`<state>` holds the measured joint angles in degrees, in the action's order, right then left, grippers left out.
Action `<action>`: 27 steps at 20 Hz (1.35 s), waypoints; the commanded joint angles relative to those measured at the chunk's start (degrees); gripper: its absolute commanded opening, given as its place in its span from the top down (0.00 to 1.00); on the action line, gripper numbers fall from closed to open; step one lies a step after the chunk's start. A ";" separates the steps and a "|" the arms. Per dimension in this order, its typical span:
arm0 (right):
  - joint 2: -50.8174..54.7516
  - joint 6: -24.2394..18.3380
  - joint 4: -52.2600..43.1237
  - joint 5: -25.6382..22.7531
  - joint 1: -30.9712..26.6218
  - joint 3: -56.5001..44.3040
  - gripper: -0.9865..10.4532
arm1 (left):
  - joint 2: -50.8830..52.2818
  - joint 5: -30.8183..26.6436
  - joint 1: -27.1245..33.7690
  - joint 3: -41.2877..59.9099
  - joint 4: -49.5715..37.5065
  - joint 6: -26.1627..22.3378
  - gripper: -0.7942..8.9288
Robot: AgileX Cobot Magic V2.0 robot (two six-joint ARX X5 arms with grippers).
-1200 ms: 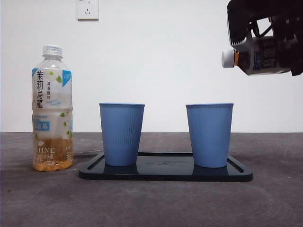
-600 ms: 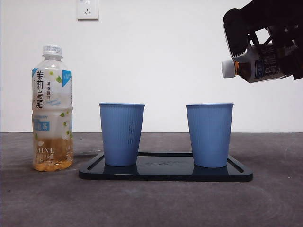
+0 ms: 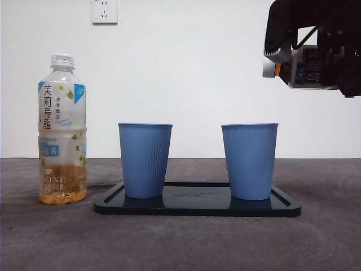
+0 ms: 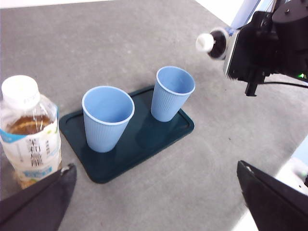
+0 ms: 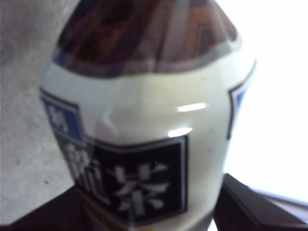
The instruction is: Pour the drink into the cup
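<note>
My right gripper (image 3: 316,51) is shut on the drink bottle (image 3: 307,70), a dark tea bottle with a white label. It holds the bottle roughly level, high at the right. The white cap (image 3: 269,69) is on and points left, above and just right of the right blue cup (image 3: 249,161). The bottle (image 5: 144,120) fills the right wrist view between the jaws. A second blue cup (image 3: 145,161) stands to the left on the same dark tray (image 3: 197,206). My left gripper (image 4: 159,202) is open, above the table near the tray (image 4: 144,154), with nothing in it.
A capped jasmine tea bottle (image 3: 62,130), about a quarter full, stands on the table left of the tray; it is close to my left gripper's jaw (image 4: 29,130). A wall socket (image 3: 104,10) is on the back wall. The grey table extends around the tray.
The held bottle dipped cap-down half a second ago. It has since levelled out. Cups, tray and the standing bottle have not moved.
</note>
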<state>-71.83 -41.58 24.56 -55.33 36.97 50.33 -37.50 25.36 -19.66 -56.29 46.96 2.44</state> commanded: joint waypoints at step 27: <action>8.66 47.78 -54.77 48.04 -21.70 -25.27 0.70 | -0.31 -0.46 -0.24 -0.83 1.31 0.17 0.38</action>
<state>-63.07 5.28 -27.53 -7.18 15.18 24.12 -37.50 25.10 -19.66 -56.29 48.64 2.46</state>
